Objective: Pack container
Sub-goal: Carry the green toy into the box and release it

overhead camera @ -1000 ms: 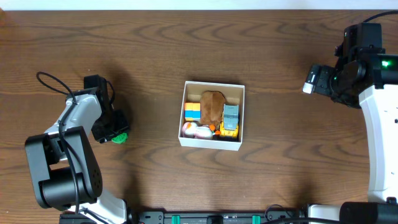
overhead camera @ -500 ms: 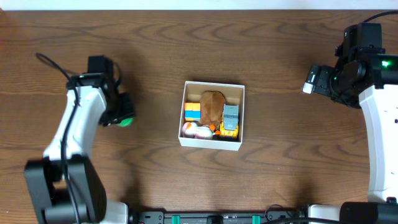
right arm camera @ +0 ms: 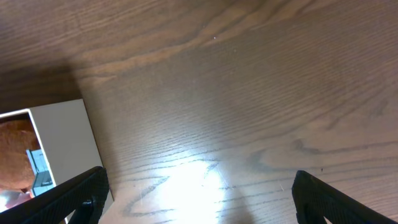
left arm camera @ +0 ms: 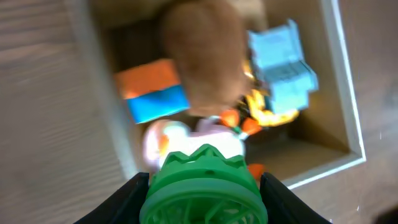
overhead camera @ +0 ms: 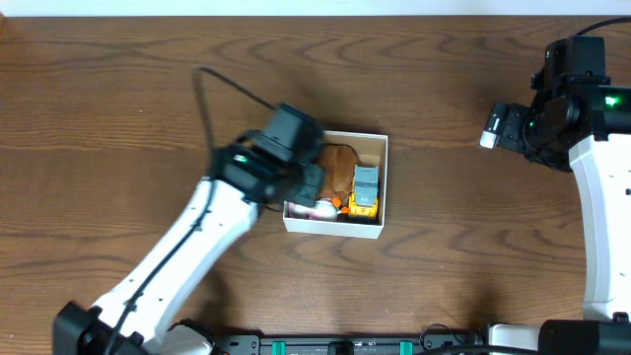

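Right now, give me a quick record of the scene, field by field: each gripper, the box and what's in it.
left gripper: closed on a green toy, above the left side of the container
right gripper: open, empty, over bare table to the right of the container
container: lidless, flat on the table
inside container: brown plush toy, orange and blue block, grey-blue toy, white and pink toy
task state: green toy not yet released

Glare-lit wood table (right arm camera: 261, 81), white container (right arm camera: 67, 140) wall at left (brown toy (right arm camera: 15, 149) inside), tool (right arm camera: 199, 184) spread wide below
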You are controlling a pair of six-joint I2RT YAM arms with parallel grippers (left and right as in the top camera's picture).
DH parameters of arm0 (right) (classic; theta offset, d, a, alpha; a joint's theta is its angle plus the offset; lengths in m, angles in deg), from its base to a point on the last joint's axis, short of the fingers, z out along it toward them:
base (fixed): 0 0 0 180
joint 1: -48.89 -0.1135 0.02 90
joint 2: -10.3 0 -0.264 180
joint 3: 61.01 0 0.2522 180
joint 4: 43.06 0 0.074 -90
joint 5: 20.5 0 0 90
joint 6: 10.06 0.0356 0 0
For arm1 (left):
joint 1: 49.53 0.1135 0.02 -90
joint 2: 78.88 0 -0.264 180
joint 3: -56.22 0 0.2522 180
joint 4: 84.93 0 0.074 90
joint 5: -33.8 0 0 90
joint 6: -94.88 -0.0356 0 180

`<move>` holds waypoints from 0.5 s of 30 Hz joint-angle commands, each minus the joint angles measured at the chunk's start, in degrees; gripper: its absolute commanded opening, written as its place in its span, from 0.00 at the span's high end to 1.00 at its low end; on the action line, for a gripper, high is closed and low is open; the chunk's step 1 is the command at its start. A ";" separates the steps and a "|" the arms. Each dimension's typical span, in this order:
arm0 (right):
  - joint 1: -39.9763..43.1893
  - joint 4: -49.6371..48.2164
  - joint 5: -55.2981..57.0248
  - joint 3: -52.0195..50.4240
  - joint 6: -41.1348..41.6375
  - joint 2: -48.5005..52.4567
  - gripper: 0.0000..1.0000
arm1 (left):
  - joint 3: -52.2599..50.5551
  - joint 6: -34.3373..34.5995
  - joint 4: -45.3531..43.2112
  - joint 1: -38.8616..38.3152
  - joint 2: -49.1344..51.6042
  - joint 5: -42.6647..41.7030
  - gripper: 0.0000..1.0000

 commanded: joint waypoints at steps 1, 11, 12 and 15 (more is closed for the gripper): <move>0.28 0.07 0.00 -0.07 -0.70 0.04 0.05 | 0.61 -1.66 -0.09 -2.45 3.67 3.06 0.63; 0.28 0.17 0.00 -0.07 -0.70 0.04 0.05 | 0.63 -1.29 0.07 -2.78 8.44 2.75 0.26; 0.28 0.17 0.02 -0.07 -0.70 0.04 0.04 | 0.72 -1.57 0.13 -2.71 7.96 2.80 0.22; 0.28 0.20 0.02 -0.07 -0.70 0.04 0.04 | 2.27 -1.73 2.03 -2.40 5.66 2.84 0.15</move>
